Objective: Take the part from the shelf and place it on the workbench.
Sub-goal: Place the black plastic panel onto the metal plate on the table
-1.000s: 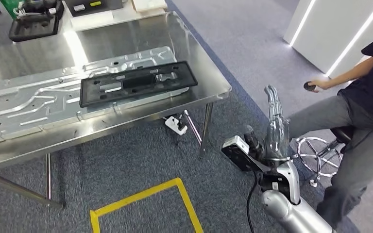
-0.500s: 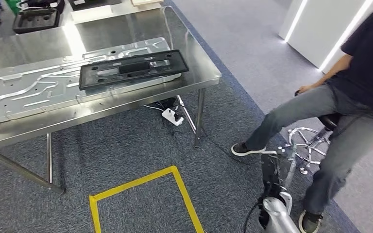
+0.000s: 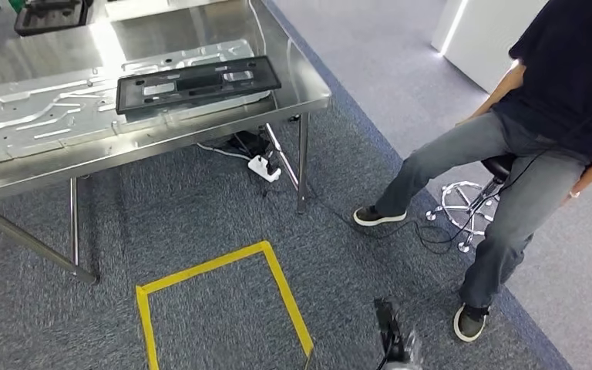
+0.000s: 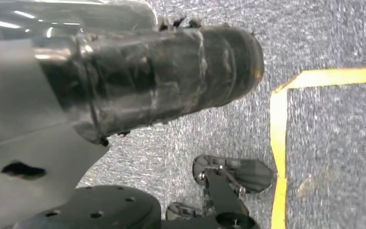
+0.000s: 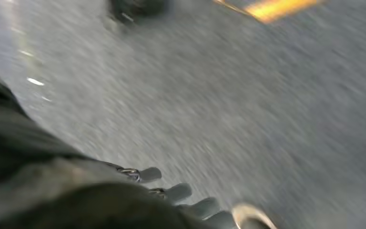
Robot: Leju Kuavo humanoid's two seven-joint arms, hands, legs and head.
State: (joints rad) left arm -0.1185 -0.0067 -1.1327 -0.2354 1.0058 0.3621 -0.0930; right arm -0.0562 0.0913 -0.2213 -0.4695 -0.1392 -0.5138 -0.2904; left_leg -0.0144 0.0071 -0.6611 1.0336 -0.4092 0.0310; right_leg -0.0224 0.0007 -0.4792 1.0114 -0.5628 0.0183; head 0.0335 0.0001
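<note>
The right hand (image 5: 171,200) hangs over blurred carpet, its fingers (image 5: 178,192) lying side by side with nothing in them, though how far they are closed I cannot tell; the left hand's (image 4: 162,90) fingers are hidden behind its dark wrapped cover, so their state is unclear too. The black part (image 3: 196,82) lies flat on the ribbed metal sheet (image 3: 38,123) on the steel counter (image 3: 308,96), so placing looks done. A seated person (image 3: 539,131) is near.
</note>
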